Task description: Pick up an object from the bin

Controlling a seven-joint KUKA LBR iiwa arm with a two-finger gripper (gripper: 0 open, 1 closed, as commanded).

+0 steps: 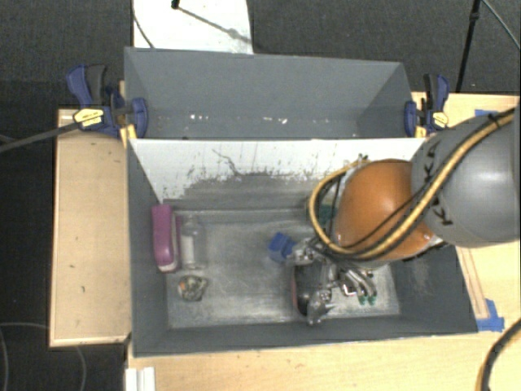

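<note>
The hand (321,296) sits low near the bin's (260,88) front wall, right of centre; whether it is spread or pressed together, I cannot tell. A small blue thing (281,247) lies just beside it, toward the middle. A pink block (164,236) lies along the left wall.

Dark carpeted floor (49,39) — white sheet (220,2) beyond

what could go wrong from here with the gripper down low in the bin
1. The gripper is close to the near wall of the bin, so it could scrape or jam against that wall.
2. The small blue thing lies right beside the arm's wrist and might get knocked aside.
</note>
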